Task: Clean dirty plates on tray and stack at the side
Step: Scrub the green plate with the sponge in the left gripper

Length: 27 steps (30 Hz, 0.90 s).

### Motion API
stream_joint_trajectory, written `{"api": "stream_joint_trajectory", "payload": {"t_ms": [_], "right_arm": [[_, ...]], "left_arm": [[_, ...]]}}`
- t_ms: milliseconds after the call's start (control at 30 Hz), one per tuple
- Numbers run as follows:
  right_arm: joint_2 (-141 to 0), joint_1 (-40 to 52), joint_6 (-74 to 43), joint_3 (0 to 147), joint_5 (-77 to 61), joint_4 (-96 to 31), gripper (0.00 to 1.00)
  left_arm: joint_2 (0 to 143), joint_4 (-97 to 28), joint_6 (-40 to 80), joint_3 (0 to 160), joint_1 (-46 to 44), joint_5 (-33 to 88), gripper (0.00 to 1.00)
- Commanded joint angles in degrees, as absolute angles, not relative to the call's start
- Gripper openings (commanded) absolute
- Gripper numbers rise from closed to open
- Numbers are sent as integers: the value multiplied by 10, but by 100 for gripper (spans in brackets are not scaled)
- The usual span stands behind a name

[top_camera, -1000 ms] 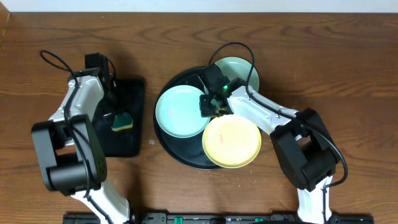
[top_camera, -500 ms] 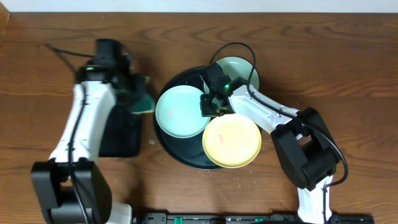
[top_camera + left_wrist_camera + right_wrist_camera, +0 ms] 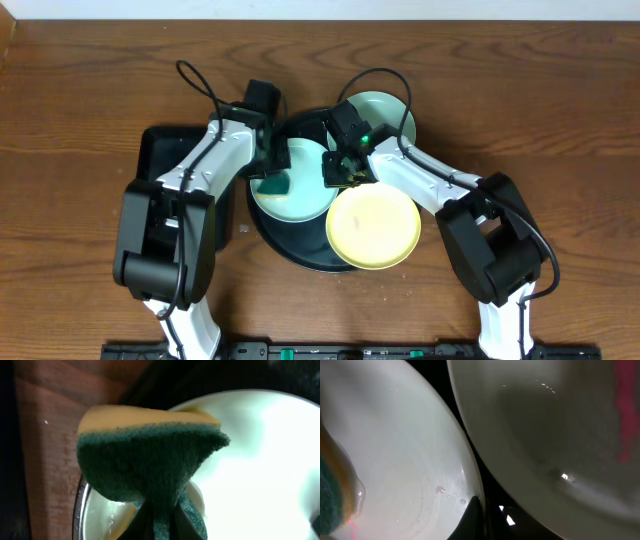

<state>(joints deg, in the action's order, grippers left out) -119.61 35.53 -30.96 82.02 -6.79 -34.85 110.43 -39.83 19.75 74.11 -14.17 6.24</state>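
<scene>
The round black tray holds a pale blue plate, a pale yellow plate at its front right and a mint plate at its back right. My left gripper is shut on a green-and-yellow sponge, which rests on the left part of the blue plate. In the left wrist view the sponge lies over that plate. My right gripper is shut on the blue plate's right rim. In the right wrist view its fingers pinch the rim, with the mint plate beside it.
A smaller rectangular black tray lies left of the round tray on the brown wooden table. Both arms cross over the round tray, with a cable looped above each.
My left arm has carried the sponge right, from the rectangular tray onto the blue plate. The right arm has not moved and keeps its grip on the plate rim.
</scene>
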Motion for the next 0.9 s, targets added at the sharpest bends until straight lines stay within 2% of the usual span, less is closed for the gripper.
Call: {"api": "stream_joint_trajectory", "payload": {"t_ms": [0,133,300,433,567,633,767,867], "right_arm": [[-1211,356,-297,826,-75,-351,1],[-1211,356,-297,826,-75,-351,1],[-1211,356,-297,826,-76,-351,1],[-1211,356,-297,826,-75,-350,1],[-1211,356,-297,826,-75,-351,1],[-1211,356,-297,826,-75,-351,1],[-1211,356,-297,826,-75,-350,1],[-1211,356,-297,826,-75,-349,1]], "left_arm": [[1145,-434,201,732,-167,124,7],[1144,-435,97,733,-166,290,7],[1144,-436,90,734,-158,308,7],[1138,-441,138,752,-141,228,7],[1108,-462,276,768,-129,10,7],[1096,-463,289,768,-129,-41,7],[1096,-477,288,765,-138,-34,7],[1097,-475,288,750,-155,14,7]]}}
